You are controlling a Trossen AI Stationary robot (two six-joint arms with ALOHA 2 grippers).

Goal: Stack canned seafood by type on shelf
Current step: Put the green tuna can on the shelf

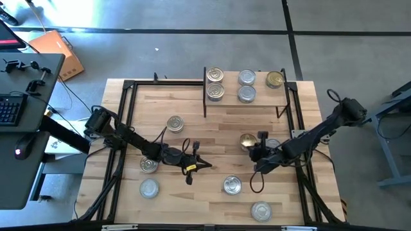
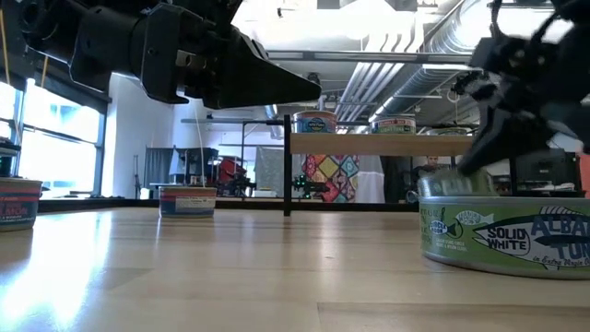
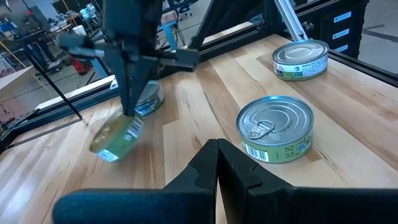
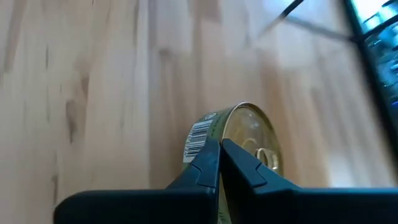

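Right gripper right of centre in high view, clamped on gold-lidded tin with green label, tin tilted, left gripper at centre, fingers together, empty, five tins on shelf at top, six more on table.

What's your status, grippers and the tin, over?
Left gripper shut, empty, mid-table. Right gripper shut on gold tin by its edge, tin tilted. Shelf front strip bare; nothing seen between it and the tin.
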